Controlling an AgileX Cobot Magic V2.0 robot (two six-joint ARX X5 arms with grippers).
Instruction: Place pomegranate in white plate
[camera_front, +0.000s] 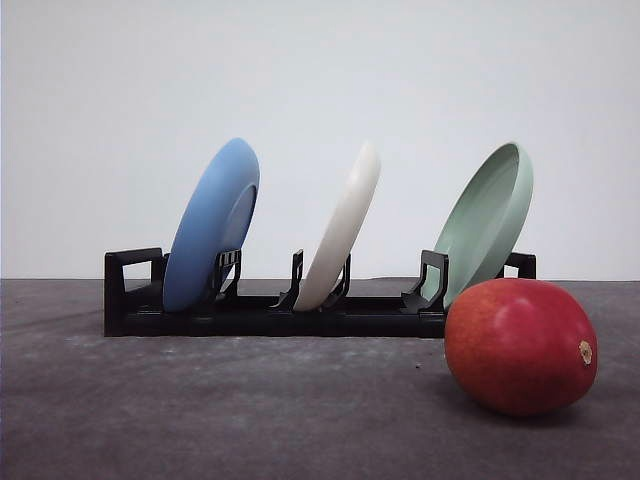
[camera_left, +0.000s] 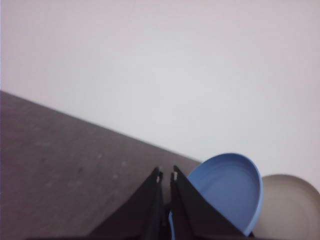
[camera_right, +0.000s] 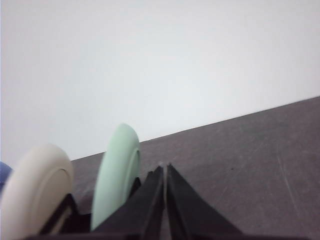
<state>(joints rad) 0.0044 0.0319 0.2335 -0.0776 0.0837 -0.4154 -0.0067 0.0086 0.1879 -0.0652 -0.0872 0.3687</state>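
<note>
front view: white plate (camera_front: 342, 232) upright in rack (camera_front: 270, 312); pomegranate (camera_front: 520, 346) on table; both claws closed, empty.

Legible text, labels, brands, numbers, signs: none are found on any surface in the front view, the left wrist view or the right wrist view.
</note>
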